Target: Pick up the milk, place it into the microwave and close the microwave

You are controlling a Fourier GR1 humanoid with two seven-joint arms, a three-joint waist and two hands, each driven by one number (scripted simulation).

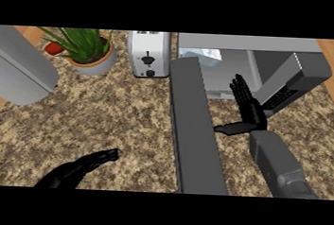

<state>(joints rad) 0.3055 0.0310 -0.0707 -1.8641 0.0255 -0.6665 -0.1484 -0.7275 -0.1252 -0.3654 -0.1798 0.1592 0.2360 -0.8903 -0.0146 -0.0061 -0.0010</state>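
Note:
The microwave stands at the back right with its door swung out toward me. A white milk carton sits inside the cavity, at its left rear. My right hand is open, fingers straight and pointing into the cavity mouth, thumb stretched left toward the door's inner face. It holds nothing. Low at the left edge, my left hand rests over the counter with relaxed fingers, also holding nothing.
A silver toaster stands just left of the microwave. A potted green plant with a red object beside it is at the back left. A large grey cylinder fills the far left. Speckled counter lies between.

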